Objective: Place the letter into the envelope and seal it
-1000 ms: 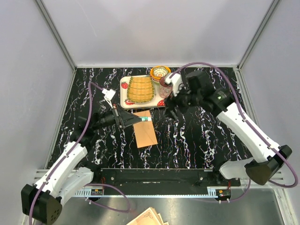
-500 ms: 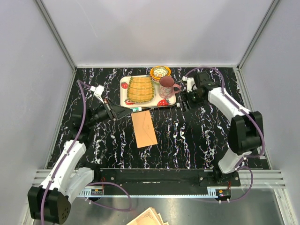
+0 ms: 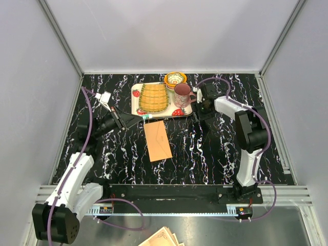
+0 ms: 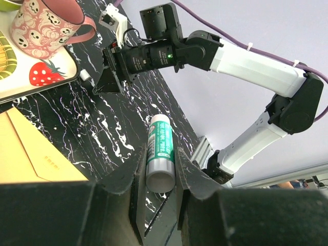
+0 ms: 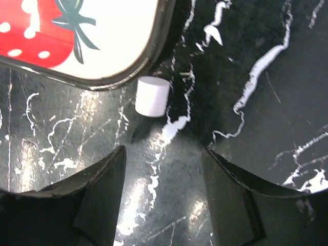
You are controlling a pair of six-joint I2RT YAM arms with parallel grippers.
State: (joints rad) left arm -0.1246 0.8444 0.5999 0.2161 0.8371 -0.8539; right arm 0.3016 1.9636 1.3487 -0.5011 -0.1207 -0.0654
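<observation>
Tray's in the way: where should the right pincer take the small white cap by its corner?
Take the white cap across its curved side wall, from above on the table side. It is a short cylinder almost against the tray rim, so the right pincer should straddle it along the rim.

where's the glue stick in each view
Top external: the glue stick lies between the strawberry tray and the envelope.
Left wrist: low centre, clamped in the left gripper.
Right wrist: not in it.
Shared landmark: the strawberry tray, upper left in both wrist views.
</observation>
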